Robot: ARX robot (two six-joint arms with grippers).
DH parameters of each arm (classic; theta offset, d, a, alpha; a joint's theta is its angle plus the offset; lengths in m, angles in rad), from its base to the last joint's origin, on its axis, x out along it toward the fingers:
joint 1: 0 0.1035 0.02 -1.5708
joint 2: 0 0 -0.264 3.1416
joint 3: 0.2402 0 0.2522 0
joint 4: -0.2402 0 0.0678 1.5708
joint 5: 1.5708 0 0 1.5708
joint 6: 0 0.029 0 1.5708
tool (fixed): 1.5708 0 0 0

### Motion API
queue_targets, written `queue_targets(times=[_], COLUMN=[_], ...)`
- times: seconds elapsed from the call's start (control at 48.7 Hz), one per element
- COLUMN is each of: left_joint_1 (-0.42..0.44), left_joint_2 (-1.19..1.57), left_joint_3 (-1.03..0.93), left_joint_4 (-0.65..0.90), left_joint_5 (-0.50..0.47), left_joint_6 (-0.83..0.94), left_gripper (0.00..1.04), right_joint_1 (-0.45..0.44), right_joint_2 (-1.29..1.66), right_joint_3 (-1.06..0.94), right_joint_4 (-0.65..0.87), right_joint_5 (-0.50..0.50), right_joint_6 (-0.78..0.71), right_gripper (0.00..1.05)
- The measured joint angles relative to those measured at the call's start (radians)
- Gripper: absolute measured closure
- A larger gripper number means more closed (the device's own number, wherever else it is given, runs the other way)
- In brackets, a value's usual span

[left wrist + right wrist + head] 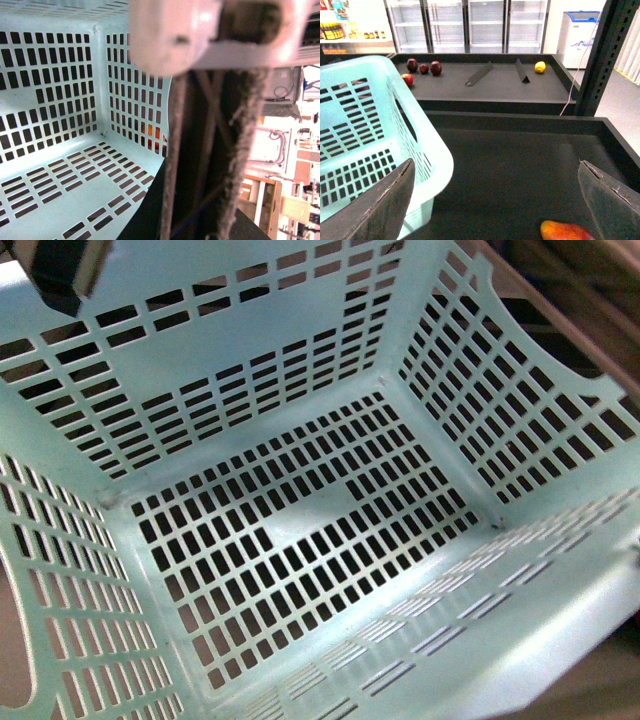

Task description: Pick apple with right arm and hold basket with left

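The pale mint-green slotted basket [330, 540] fills the front view, and its inside holds nothing. My left gripper [202, 200] is shut on the basket's [55, 200] side wall, with one latticed finger [175, 170] against the inner face. In the right wrist view the basket [365, 125] is held up at the left over a dark shelf. My right gripper [495, 162] hangs open above that shelf, fingers wide apart. The apple [567, 232], red with a yellow-orange side, lies below and between the fingers, cut off by the frame's edge. Nothing touches it.
A farther shelf [495, 85] carries a small red fruit [407, 79], three dark purple fruits [424, 67], a yellow fruit [540, 66] and two dark dividers [480, 75]. A dark upright post [605, 55] stands at the right. Glass-door fridges [470, 25] line the back.
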Motion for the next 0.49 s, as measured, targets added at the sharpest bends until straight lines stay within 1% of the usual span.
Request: queue_targets(times=[0.123,0.493], left_joint_1=[-0.021,-0.022], left_joint_2=[0.003,0.003], left_joint_3=[0.0,0.0], left_joint_4=[-0.007,-0.008], left_joint_5=[-0.002,-0.02], left_joint_6=[0.012,0.017], left_gripper=[0.98,0.98], right_joint_1=[0.0,0.0], right_joint_2=[0.0,0.0], right_joint_3=[0.0,0.0], right_joint_4=[0.0,0.0], right_joint_5=[0.0,0.0], right_joint_6=[0.0,0.0], right_gripper=[0.09,0.09])
